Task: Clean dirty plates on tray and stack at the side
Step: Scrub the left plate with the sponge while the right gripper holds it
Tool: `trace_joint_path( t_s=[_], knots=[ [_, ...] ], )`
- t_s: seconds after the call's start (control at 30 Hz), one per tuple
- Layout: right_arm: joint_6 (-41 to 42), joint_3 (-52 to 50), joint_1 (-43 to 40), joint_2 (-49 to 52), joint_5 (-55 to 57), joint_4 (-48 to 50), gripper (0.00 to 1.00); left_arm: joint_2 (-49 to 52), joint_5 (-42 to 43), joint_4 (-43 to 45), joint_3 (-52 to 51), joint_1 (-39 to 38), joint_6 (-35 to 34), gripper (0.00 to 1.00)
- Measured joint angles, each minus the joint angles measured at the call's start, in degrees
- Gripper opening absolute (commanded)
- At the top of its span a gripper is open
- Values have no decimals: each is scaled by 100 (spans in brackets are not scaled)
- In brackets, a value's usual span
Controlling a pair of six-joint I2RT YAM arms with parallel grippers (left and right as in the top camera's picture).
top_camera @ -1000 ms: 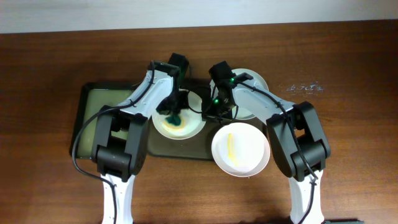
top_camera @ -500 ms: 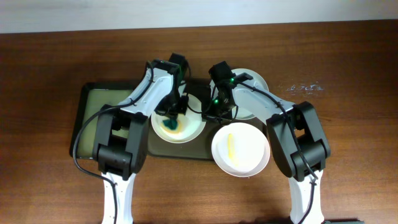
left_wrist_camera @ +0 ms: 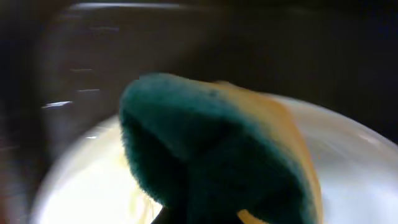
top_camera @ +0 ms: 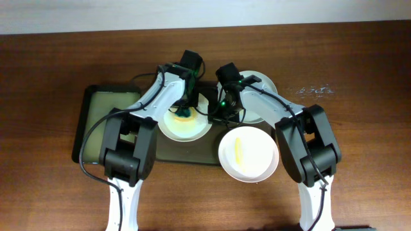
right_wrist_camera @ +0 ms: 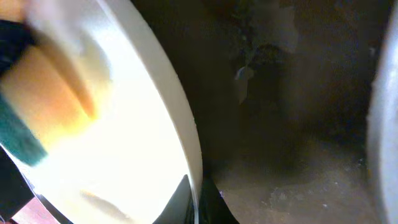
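OVERHEAD
Tray (top_camera: pixel 97 122): dark olive, on the wooden table (top_camera: pixel 45 64), left part bare.
Middle plate (top_camera: pixel 187 130): on the tray, with a yellowish film across its floor.
Left gripper (top_camera: pixel 187 104): over the far part of that plate, with the sponge (top_camera: pixel 182 115) pressed beneath it. Jaws hidden under the wrist.
Right gripper (top_camera: pixel 222 114): at the middle plate's right rim.
Front plate (top_camera: pixel 248 154): yellow streak, overhanging the tray's near right corner, not yet cleaned.
Far plate (top_camera: pixel 263 82): on the tray's far right corner, beyond the right arm, mostly covered.

LEFT WRIST
Sponge (left_wrist_camera: pixel 211 155): green scouring face towards the lens, yellow body behind, down on the middle plate (left_wrist_camera: pixel 81 180). Heavily blurred.
Jaws: not seen; probably closed on the sponge, given how it fills the frame.

RIGHT WRIST
Right gripper (right_wrist_camera: pixel 198 202): jaws narrow, pinched across the rim of the middle plate (right_wrist_camera: pixel 137 137).
Sponge (right_wrist_camera: pixel 43 106): on the plate's floor, well clear of the pinch.

STEP IN HAND
Judgement: scrubbing the middle plate.
Method: press flat; sweep in overlapping passes from far side through centre to near rim.
Brace: hold the rim pinch firm to stop sliding or tipping.
Caution: stop the sponge short of the right fingertips.
Release check: no film left before moving the plate to the far plate.
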Motion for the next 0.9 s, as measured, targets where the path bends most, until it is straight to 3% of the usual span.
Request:
trace_joint_path(
  t_s=[0.13, 0.2, 0.37, 0.43, 0.53, 0.63, 0.73, 0.8, 0.87, 0.9],
  knots=[
    [-79, 0, 17, 0, -24, -31, 4, 2, -1032, -1106, 13, 13, -393, 0],
    [-131, 0, 17, 0, -31, -52, 4, 4, -693, -1456, 13, 52, -46, 0],
    [-153, -4, 17, 0, -42, -63, 4, 11, 1657, -1851, 22, 186, 1652, 0],
    [-151, -4, 17, 0, -44, -72, 4, 11, 2293, -1541, 20, 179, 1882, 0],
    [-103, -4, 11, 0, -39, -52, 4, 11, 2393, -894, -4, 173, 1679, 0],
    [-17, -4, 0, 0, -17, -2, 4, 9, 1729, -455, -4, 83, 826, 0],
    [-22, -4, 2, 0, -24, -4, 4, 0, -501, -632, 24, -33, -573, 0],
    [-33, -4, 13, 0, -26, -7, 4, 15, -1139, -879, 13, 31, -946, 0],
    [-48, -4, 17, 0, -39, -17, 4, 22, -1239, -1080, 13, 44, -1078, 0],
    [-57, -4, 17, 0, -42, -42, 4, 22, -881, -1202, 13, 61, -791, 0]
  ],
)
